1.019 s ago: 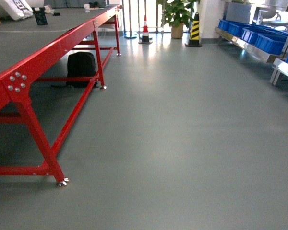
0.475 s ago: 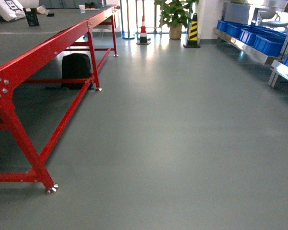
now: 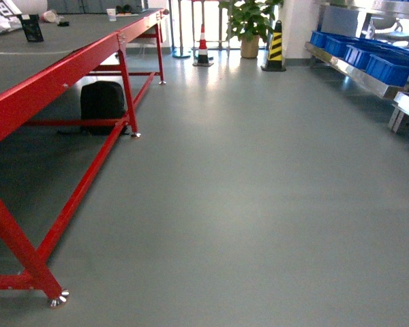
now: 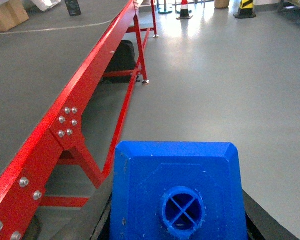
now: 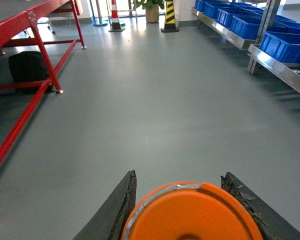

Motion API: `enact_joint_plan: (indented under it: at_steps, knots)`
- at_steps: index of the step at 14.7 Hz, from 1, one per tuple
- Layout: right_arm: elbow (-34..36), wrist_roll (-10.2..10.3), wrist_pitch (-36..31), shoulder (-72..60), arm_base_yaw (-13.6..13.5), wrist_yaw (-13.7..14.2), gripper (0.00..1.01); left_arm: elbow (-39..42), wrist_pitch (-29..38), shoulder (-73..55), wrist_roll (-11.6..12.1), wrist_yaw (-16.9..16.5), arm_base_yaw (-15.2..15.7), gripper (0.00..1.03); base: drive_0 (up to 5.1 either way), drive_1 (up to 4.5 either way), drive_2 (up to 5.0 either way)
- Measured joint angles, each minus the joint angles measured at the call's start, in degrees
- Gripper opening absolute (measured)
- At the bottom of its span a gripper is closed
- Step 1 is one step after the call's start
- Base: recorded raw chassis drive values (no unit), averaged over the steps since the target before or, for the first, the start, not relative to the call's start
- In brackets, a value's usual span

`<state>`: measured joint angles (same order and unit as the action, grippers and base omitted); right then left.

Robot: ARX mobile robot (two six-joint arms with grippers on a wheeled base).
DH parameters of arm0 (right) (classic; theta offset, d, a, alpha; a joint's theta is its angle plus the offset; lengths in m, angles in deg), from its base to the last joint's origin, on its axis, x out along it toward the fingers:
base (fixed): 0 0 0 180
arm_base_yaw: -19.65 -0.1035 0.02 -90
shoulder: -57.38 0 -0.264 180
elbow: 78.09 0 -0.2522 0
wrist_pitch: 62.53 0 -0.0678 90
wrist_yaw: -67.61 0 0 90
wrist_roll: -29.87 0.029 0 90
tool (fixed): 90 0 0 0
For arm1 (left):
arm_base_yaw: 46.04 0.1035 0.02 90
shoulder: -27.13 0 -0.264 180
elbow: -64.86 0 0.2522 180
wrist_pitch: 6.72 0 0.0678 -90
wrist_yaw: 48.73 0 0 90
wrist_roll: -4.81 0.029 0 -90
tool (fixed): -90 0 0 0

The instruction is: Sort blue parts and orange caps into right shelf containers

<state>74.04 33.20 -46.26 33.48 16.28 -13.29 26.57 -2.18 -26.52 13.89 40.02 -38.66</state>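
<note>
Both arms carry a load while the base drives. Compared with a second ago, the head view has changed: the red table (image 3: 68, 65) sits more to the left and lower in the picture, its near foot has slid down toward the bottom edge, and the black bag (image 3: 102, 102) under the table has moved to the left. The shelf rack (image 3: 351, 68) with its blue crates (image 3: 388, 65) stays on the far side of the floor from the table, still well apart from the robot. I judge that the robot is rolling and turning along the table, so the task is in the transport step and no part has been dropped yet.

Left gripper (image 4: 177, 225): its dark fingers show only as edges on both sides of the blue part (image 4: 177, 192), so it seems clamped on that block. The block fills the low part of the left wrist view, beside the table frame, with its round hole facing the camera.

Right gripper (image 5: 190, 210): two dark fingers (image 5: 115, 210) stand close on each side of the orange cap (image 5: 192, 212), clamped on it. The cap hangs over the bare grey floor (image 5: 155, 100), away from the table.

Several crates stand in a row on the rack, opposite the table. From here their insides are hidden, so what they contain I cannot tell.
</note>
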Motion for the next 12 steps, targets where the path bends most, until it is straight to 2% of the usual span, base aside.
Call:
enact_joint_plan:
  at_steps: [12]
  knots:
    - [0.02,0.00,-0.11,0.09,0.00,-0.02,0.44,0.00,-0.09,0.00,0.00,-0.02,-0.04,0.44,0.0,4.31,-4.2]
